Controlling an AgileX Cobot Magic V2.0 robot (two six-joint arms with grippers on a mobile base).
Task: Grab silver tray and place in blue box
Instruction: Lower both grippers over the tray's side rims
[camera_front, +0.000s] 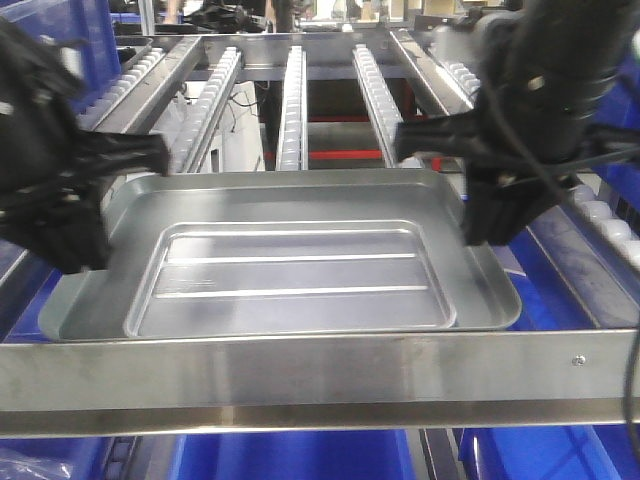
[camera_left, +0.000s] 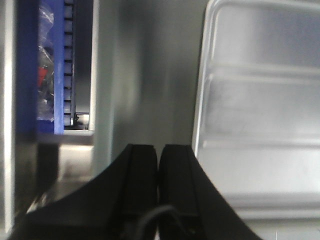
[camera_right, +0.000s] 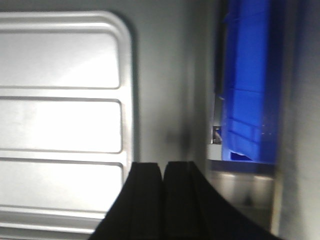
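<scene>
tray: silver tray (camera_front: 290, 265) is seen across the roller rack (camera_front: 293, 100), behind the front rail (camera_front: 300, 370), panel side up and long sides running left-right.
left claw: left gripper (camera_left: 159, 150) is set at the tray's left short end. Fingers (camera_left: 142, 170) are drawn nearly together, with only a thin seam left. The rim is not pinched there: the fingers are over the tray's border.
right claw: right gripper (camera_right: 163, 167) is set likewise at the right short end, narrow, and does not pinch the rim either.
why both ends: the sheet is wide and shallow. Held at one end it would likely sag or twist, so opposite ends are to be taken to keep it level.
box: blue box (camera_right: 247, 100) is seen just beside the rack, and more blue shows below the rail. The tray is not in it yet.
step: grasp is not yet made. Whether the tray is clear of the rollers cannot be told.
next: the grippers must open and grasp the tray's ends, then an even lift by both arms is called for, and the rail must be cleared.
risk: the thin rim could slip if the spacing between the arms is not held.
</scene>
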